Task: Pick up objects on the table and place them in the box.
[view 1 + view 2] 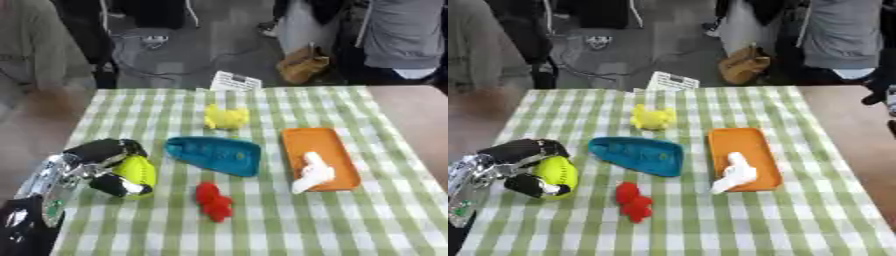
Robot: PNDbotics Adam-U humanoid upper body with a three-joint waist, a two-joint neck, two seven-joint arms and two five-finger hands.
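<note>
Left hand (pixel 105 167) is curled round a yellow-green ball (pixel 136 172), with dark fingers over the top of it and the thumb under its lower side; ball and hand sit near the left edge of the desk (pixel 385 220), which is covered in a green and white checked cloth. The right hand shows only as a dark shape at the right border of the right eye view (pixel 883 92), and whether its fingers are apart or together cannot be told.

Taking the orange tray (pixel 308 138) as landmark: it lies right of the middle of the desk, long side running away from the robot. A white object (pixel 312 173) rests in its near end and overhangs the near left corner. Just left of the tray lies a blue boat-shaped object (pixel 214 155), slanted, between the tray and the ball. A red object (pixel 213 201) lies nearer to the robot than the tray and to its left, just below the blue one. A yellow object (pixel 226 118) sits beyond the tray's far left corner. A white card (pixel 235 81) stands at the far edge of the desk.

Bare cloth lies open right of the tray and along the whole near edge. Right of the cloth, plain desk surface shows.
</note>
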